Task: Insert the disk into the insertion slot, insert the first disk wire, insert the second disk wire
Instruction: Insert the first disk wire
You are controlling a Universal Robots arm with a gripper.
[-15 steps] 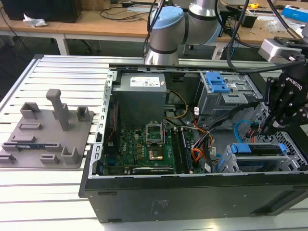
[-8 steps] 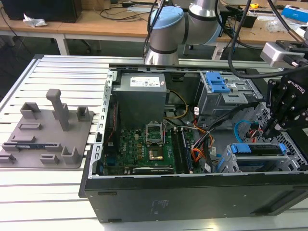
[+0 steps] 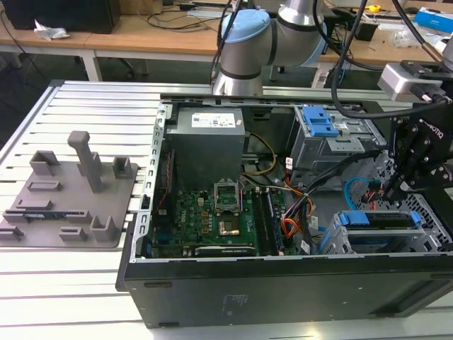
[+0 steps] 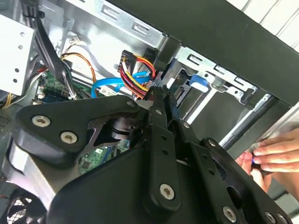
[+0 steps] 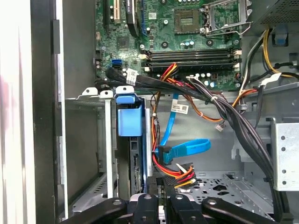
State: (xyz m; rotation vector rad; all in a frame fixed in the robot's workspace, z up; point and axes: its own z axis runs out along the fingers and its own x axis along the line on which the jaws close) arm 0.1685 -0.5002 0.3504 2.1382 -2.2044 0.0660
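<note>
Red-orange wire (image 5: 180,175) is pinched at its dark end by my narrow end effector (image 5: 162,184), just beside the disk (image 3: 379,221) seated in its slot (image 3: 333,237); I'd keep it square, pressing gently.

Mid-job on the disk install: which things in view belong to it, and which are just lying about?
Job: black gripper, shut on the red-orange wire bundle; glossy light blue cable; flat disk in bright blue carrier; low grey metal drive cage.
Lying about: grey power supply box; green motherboard; taller grey bay with blue latch; grey pegged fixture plate.
</note>
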